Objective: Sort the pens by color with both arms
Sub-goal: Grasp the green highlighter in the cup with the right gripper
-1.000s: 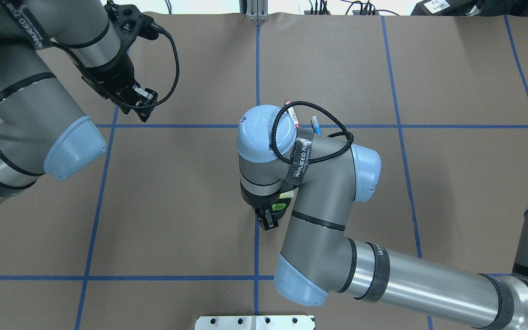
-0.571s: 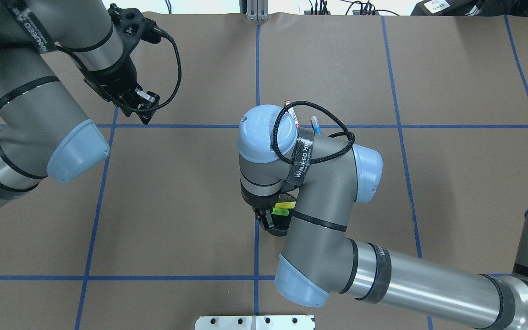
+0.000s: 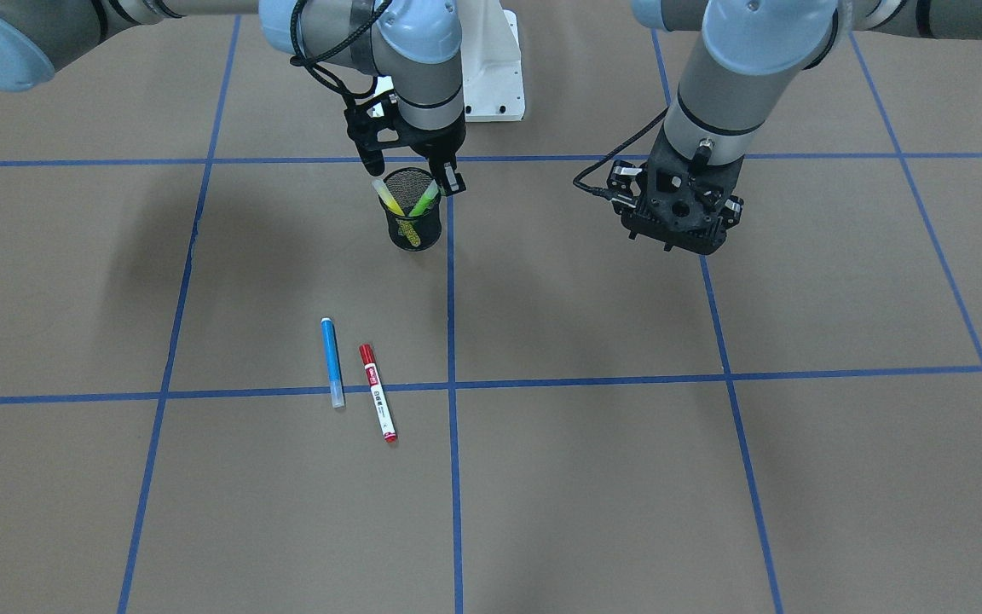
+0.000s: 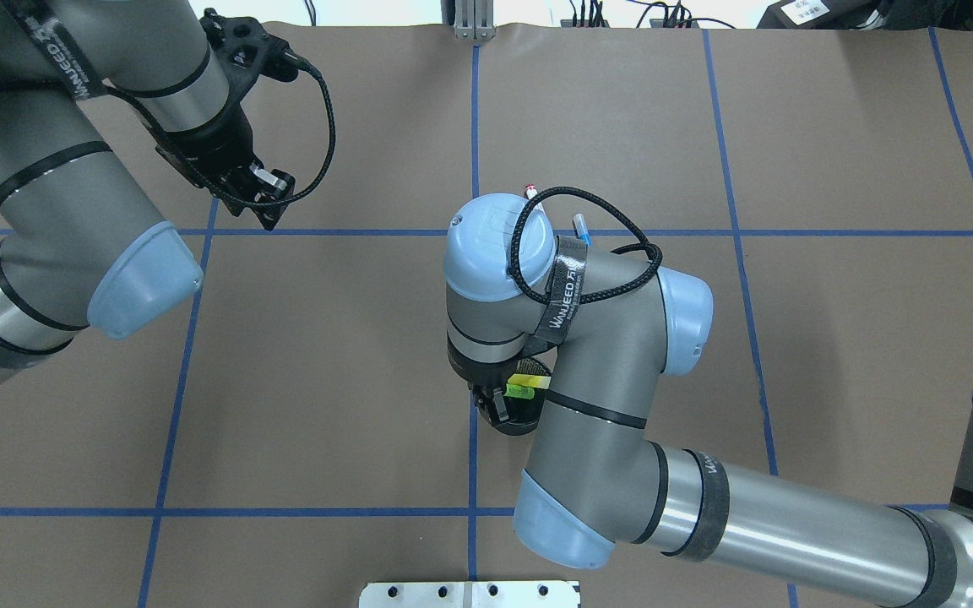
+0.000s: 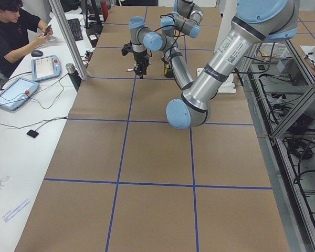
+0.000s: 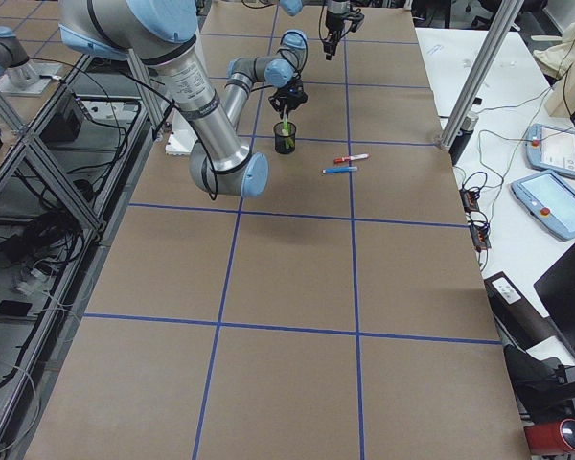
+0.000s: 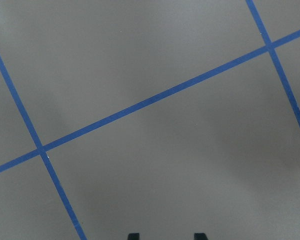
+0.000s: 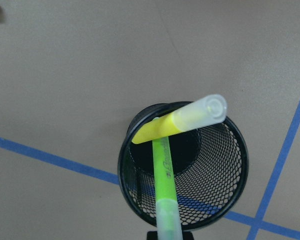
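A black mesh cup (image 3: 411,232) stands upright on the brown paper-covered counter (image 3: 593,477), just beside one of the blue tape lines (image 3: 451,281) that mark out a grid.

Two pens are in the cup. The yellow pen (image 8: 158,128) and the light green pen (image 8: 163,167) both stand in it and lean against the rim to opposite sides, so they cross inside the cup. Their clear caps stick out above the rim.

The right gripper (image 3: 413,174) hangs straight over the cup's mouth. Its fingers are closed on the top of the light green pen. In the right wrist view the green pen's cap reaches the bottom edge of the picture, between the black fingertips.

The other two pens lie flat on the counter — out from the cup on the side away from the robot's base. They are the blue pen (image 3: 332,362) and the white pen with red cap and ends (image 3: 378,392). They lie close together, nearly parallel, and do not touch. Both lie across a tape line.

The left gripper (image 4: 265,201) hangs above bare counter, well apart from the cup on the robot's left. In the left wrist view the two fingertips show a clear gap and hold nothing — below them is only paper and crossing tape.
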